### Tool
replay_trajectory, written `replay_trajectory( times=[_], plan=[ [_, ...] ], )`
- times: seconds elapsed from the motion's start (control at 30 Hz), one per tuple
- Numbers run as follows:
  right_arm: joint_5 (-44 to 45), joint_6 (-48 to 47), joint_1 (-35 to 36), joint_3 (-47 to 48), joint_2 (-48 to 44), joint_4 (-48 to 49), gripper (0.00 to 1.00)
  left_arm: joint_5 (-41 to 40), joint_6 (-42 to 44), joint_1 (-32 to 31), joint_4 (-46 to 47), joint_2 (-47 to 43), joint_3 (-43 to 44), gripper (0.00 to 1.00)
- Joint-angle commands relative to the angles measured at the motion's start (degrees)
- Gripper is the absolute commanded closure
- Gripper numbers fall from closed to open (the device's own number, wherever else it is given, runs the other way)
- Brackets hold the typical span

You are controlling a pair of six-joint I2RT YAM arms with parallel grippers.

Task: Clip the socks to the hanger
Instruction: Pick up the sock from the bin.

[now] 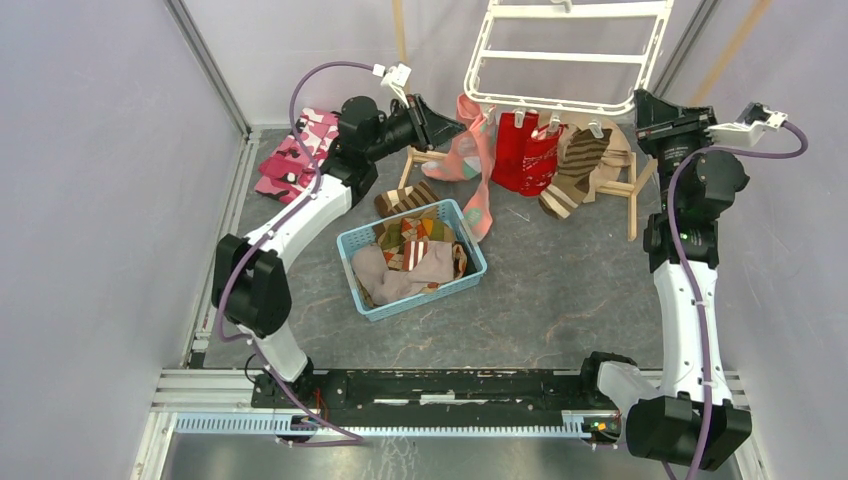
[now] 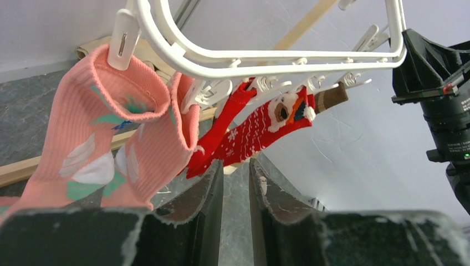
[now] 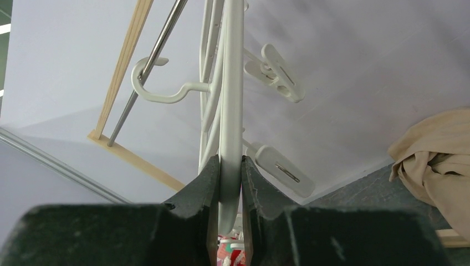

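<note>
The white hanger (image 1: 570,55) hangs at the back centre. Clipped to its near rim are a salmon-pink pair of socks (image 1: 470,160), a red pair (image 1: 525,150) and a brown striped sock (image 1: 575,170). My left gripper (image 1: 440,125) is beside the pink socks. In the left wrist view it (image 2: 236,166) is slightly open and empty, below the hanger's rim (image 2: 277,55), with the pink socks (image 2: 94,127) at the left and the red socks (image 2: 249,133) just beyond the fingertips. My right gripper (image 1: 650,105) is shut on the hanger's right rim (image 3: 231,83), also seen in the right wrist view (image 3: 230,163).
A blue basket (image 1: 470,275) with several socks stands mid-table, and a brown striped sock (image 1: 405,198) lies beside it. A pink camouflage garment (image 1: 295,155) lies at the back left. A tan cloth (image 3: 438,149) drapes over the wooden stand (image 1: 632,200).
</note>
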Motion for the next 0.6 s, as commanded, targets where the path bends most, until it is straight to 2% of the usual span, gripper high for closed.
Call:
replay_trajectory(
  times=[0.0,0.23,0.57],
  plan=[
    [-2.7,0.7,1.2,-0.3,-2.0,0.2,0.87,-0.7,3.5,0.1,-0.9,2.8,4.9,0.71],
    [-3.3,0.2,3.8,-1.2,-2.4,-0.3,0.83,-1.2,3.4,0.1,-1.4,6.7,10.8,0.71],
    [-3.2,-0.7,9.9,-3.1,-3.1,-1.1,0.76,-7.2,4.6,1.6,-5.1,11.5,19.8,0.69]
  ],
)
